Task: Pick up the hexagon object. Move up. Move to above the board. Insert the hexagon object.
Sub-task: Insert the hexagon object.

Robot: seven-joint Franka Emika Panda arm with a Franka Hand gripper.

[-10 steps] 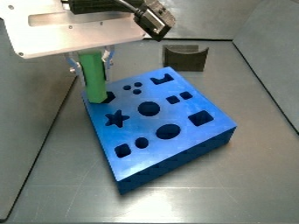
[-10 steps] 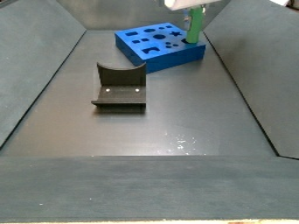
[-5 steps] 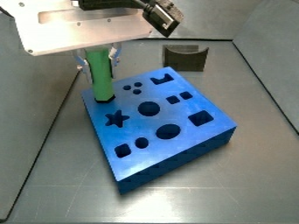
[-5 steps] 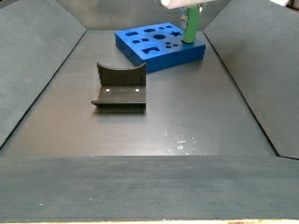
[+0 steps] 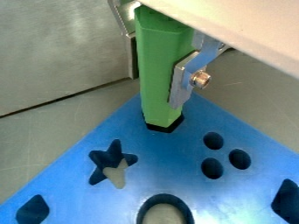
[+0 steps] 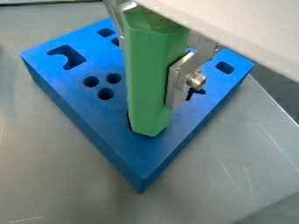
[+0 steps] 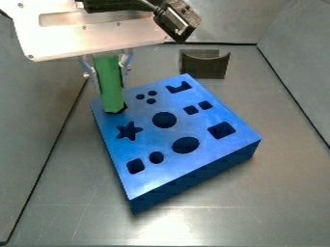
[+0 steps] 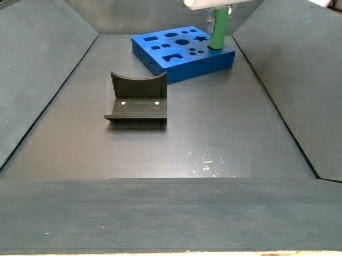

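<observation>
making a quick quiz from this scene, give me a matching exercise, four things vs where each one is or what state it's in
Things:
1. hexagon object
2. board
3. dark arch block
4. gripper

Places or states:
A. alone on the grey floor, apart from the board
B. closed on the green peg
C. upright, lower end just over a hole at the board's corner
D. blue, lying on the floor with cut-out holes on top

Pairs: 1-C, 2-D, 3-A, 4-B

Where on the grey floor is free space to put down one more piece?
Free: the wide floor in front of the fixture, and the strip between fixture and board. Crowded: the board's corner, where the gripper holds the green peg over its hole.
</observation>
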